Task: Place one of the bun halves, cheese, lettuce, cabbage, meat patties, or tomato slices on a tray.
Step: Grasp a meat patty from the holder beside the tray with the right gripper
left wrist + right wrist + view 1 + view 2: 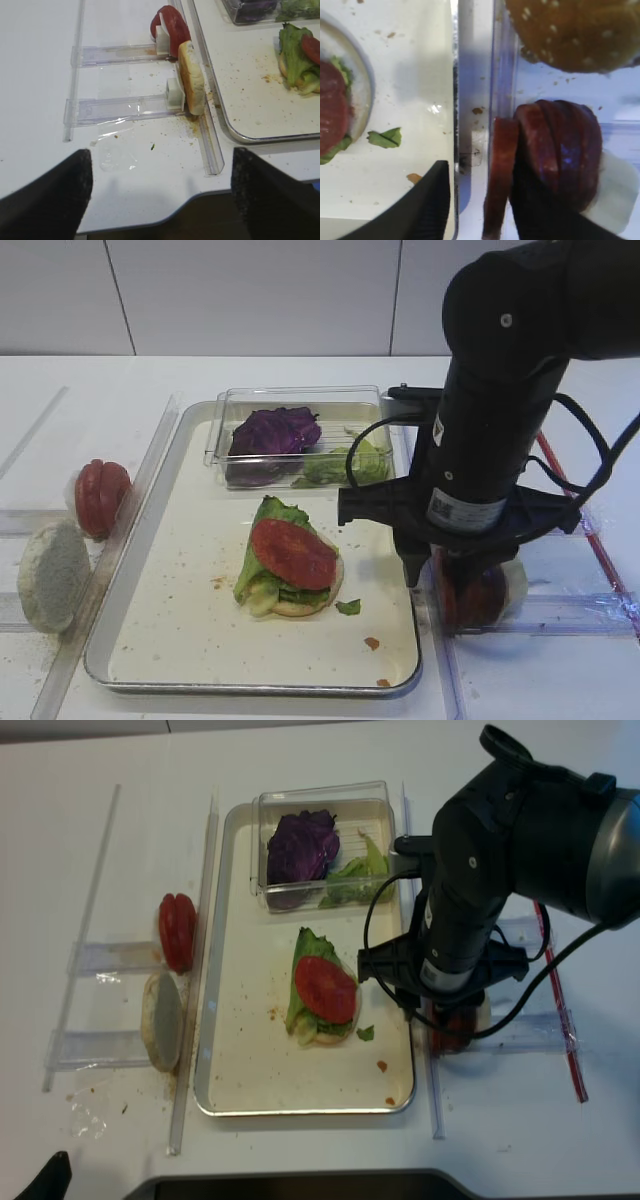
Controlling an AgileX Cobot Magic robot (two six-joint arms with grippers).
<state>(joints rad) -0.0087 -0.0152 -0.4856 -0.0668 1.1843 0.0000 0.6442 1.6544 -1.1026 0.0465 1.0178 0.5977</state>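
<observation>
A row of upright meat patties [560, 160] stands in a clear rack just right of the tray [190, 610]. My right gripper [481, 170] is open and reaches down over them. One finger is wedged between the first patty [500, 170] and the others. The other finger hangs over the tray's rim, apart from that slice. On the tray lies a bun base [300, 605] with lettuce [270, 520] and a tomato slice [293, 552]. My left gripper [162, 155] is open and empty over the table's front edge.
A clear box [300, 405] at the tray's far end holds purple cabbage [270, 432] and lettuce [350, 468]. Tomato slices [172, 25] and a bun half [192, 77] stand in racks left of the tray. A sesame bun [580, 30] sits beyond the patties.
</observation>
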